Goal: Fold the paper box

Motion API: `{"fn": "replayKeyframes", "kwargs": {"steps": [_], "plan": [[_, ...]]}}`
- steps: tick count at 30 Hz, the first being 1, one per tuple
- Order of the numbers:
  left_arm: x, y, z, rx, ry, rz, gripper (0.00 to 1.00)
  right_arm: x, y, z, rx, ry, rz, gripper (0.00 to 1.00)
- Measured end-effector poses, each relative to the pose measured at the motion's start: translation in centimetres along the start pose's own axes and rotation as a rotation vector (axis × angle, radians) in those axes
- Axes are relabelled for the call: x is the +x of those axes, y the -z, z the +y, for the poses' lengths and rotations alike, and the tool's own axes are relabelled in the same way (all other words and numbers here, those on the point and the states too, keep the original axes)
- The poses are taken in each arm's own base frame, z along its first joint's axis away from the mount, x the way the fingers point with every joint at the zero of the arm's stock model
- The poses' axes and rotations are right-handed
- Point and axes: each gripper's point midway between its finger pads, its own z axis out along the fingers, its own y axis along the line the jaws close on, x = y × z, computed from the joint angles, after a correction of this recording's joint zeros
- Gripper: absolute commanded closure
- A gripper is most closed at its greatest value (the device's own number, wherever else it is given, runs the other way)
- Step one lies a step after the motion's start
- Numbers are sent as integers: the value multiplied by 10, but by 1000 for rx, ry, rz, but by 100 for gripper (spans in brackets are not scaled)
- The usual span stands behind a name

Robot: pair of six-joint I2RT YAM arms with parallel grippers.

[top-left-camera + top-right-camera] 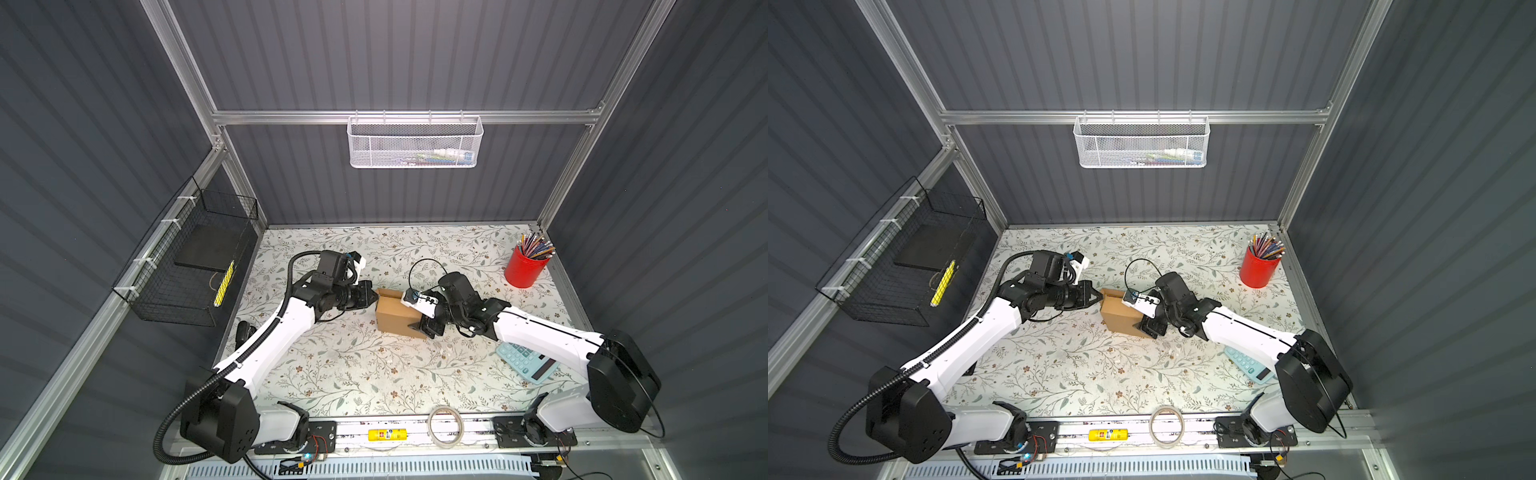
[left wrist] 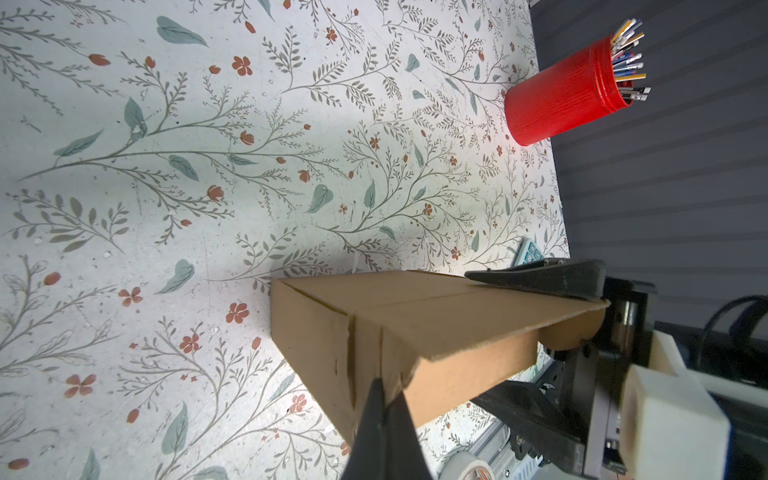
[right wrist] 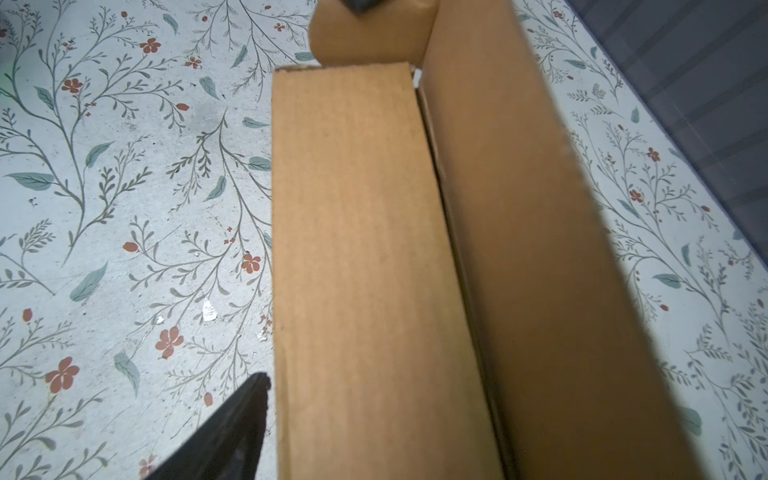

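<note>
figure: lighting and image quality. in both top views you see even, cool light from overhead: the floral table (image 1: 353,374) reads bright, the ribbed walls (image 1: 83,124) stay dim, and the shadow beside the paper box (image 1: 395,318) is short and soft. the aluminium frame (image 1: 905,70) splays toward the corners, a wide-lens effect. in the left wrist view you find a pale glare patch on the table and an oversaturated red pencil cup (image 2: 557,104). in the right wrist view the box turns soft and unfocused near the lens, with one face in shade.
</note>
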Motion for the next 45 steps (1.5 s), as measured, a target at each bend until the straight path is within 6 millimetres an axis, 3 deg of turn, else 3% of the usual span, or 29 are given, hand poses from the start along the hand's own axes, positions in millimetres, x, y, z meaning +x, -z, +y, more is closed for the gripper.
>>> {"fn": "replayKeyframes", "kwargs": {"steps": [23, 36, 45], "plan": [[-3, 2, 3, -33, 6, 5, 100, -6, 1, -5, 22, 8, -24, 19], [-4, 3, 4, -48, 6, 5, 100, -24, 16, -13, 51, 5, -97, 18], [-4, 3, 5, -51, 7, 10, 100, -19, 14, -13, 51, -1, -91, 20]]}}
